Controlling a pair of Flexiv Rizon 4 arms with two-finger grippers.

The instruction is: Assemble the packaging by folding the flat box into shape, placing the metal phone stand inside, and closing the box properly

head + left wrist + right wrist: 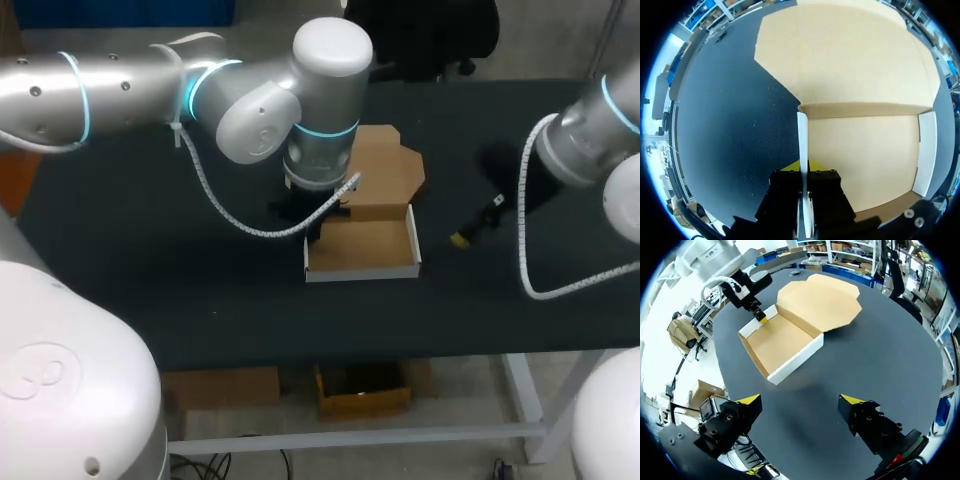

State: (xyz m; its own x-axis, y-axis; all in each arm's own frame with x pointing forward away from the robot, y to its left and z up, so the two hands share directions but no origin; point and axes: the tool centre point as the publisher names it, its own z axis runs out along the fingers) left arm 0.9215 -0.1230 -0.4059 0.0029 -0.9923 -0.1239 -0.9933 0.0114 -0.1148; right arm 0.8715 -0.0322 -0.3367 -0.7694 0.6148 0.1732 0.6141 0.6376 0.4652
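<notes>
Box (365, 245) looks mostly folded: walls up, sitting mid-table (150, 250), with the lid (385, 170) still flat open behind it. Left gripper (803, 166) is pinching the side wall (802, 135). Right gripper (800, 407) hangs wide open nearby, holding nothing. Can't spot the phone stand, so I'd say loading and closing are left.

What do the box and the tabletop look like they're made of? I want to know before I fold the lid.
The box looks like thin cardboard, matte brown inside and white outside. Its walls stand up from sharp creases, and the wall edge pinched in the left gripper is slim. The table has a dark matte covering, faintly speckled with no glare, possibly a rubber or fabric mat, but I can't tell which.
</notes>
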